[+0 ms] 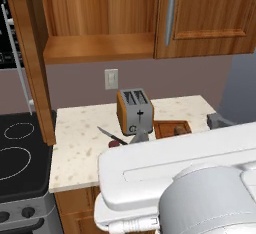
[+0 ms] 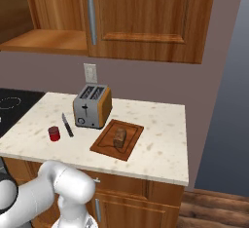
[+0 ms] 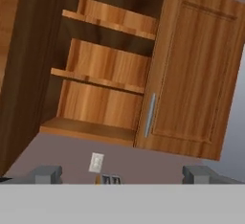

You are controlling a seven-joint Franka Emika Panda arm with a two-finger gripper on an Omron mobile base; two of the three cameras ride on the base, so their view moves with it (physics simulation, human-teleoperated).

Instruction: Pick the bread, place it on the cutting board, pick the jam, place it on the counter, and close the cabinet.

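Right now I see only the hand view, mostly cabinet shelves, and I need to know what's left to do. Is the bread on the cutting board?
Observer: Yes. The bread sits on the cutting board, beside the toaster.
Operator: And the jam?
Observer: The jam stands upright on the counter, next to a knife, apart from the board.
Operator: Where does the open door reach?
Observer: The cabinet door stands swung out above the counter's end by the stovetop.

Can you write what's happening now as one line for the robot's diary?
bread: on cutting board | jam: on counter | cabinet: left side open | hand: open, empty
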